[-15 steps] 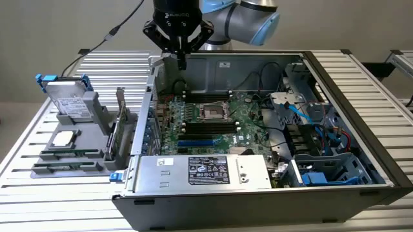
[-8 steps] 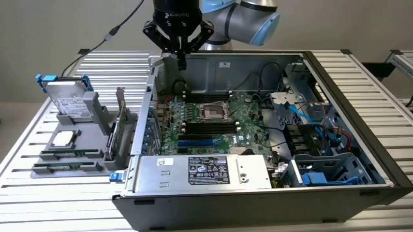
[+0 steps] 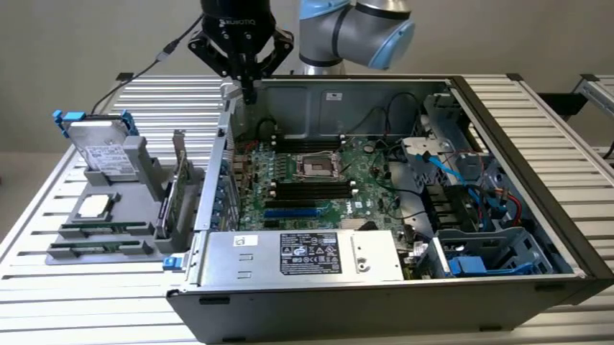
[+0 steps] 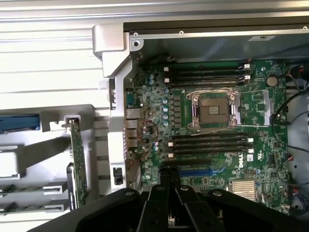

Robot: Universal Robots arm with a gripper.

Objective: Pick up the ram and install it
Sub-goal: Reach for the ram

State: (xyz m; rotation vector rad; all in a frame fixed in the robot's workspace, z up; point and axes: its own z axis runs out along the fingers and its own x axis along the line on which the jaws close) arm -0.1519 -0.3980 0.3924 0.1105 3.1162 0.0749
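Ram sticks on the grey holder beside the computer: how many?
2, flat at the grey holder's camera-near end: one ram stick, the other just behind. Others may be hidden.

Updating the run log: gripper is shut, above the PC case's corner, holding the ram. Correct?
No. The gripper is shut above the PC case corner but holds nothing: the wrist view shows nothing between its closed jaws.

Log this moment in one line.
black gripper: shut, empty | over: open dark computer case | thin green ram stick: in grey holder, untouched
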